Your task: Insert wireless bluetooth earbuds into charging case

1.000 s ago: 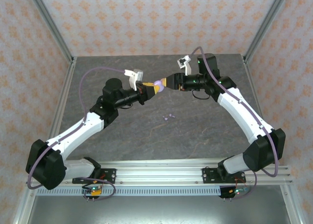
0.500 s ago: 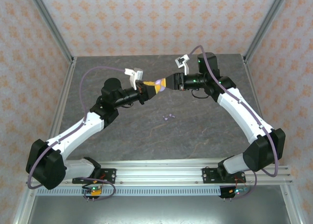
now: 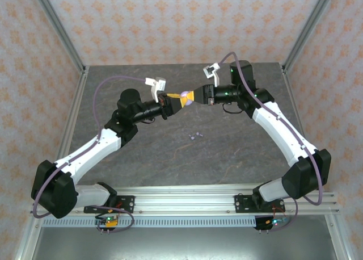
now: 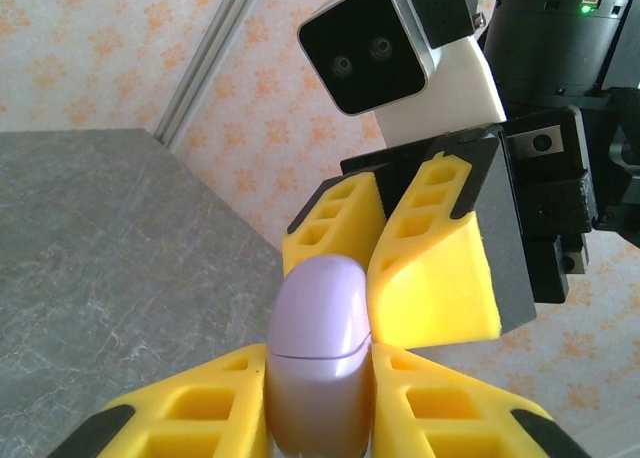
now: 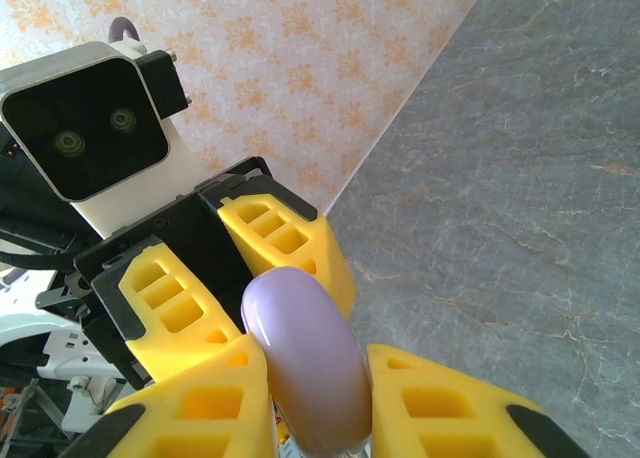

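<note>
Left end effector [image 4: 318,406] and right end effector [image 5: 312,403] both clamp the lilac charging case [image 3: 184,95]. Earbuds [image 3: 195,136] lie on the bench [image 3: 142,155].

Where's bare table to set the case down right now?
Bare: the back strip of table along the wall, and the wide front-centre patch between the two forearms and the rail, this side of the earbuds. Crowded: mid-table, where the left gripper and right gripper meet on the case above it.
</note>
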Robot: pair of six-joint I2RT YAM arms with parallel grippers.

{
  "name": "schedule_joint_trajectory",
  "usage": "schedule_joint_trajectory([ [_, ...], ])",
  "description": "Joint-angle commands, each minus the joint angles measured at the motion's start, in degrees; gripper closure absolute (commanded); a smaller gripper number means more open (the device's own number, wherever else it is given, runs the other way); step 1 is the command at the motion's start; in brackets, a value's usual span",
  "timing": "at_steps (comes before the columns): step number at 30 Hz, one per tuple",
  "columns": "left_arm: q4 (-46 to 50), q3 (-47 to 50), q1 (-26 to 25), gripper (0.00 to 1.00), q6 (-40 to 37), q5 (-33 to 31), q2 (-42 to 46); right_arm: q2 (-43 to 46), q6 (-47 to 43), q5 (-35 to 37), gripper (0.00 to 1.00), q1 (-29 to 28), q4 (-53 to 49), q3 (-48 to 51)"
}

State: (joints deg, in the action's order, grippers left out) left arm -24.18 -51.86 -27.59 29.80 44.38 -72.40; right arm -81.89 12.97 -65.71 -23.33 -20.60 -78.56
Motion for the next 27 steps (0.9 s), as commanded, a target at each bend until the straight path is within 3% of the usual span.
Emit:
schedule_joint_trajectory([
  [1,0.21,-2.72,-0.34,0.71,-1.21,2.77,-0.54,0.52,-1.95,-3.53,0.79,-1.06,-0.49,-2.45],
  [17,7.48,-4.92,-0.30,0.59,-5.40,6.43,-0.46,-0.10,-4.61,-4.02,0.81,-1.38,-5.23,-4.40],
  [27,10.64,-5.69,-0.26,0.57,-7.17,6.81,-0.51,-0.17,-4.97,-2.68,0.81,-1.41,-6.47,-5.15],
])
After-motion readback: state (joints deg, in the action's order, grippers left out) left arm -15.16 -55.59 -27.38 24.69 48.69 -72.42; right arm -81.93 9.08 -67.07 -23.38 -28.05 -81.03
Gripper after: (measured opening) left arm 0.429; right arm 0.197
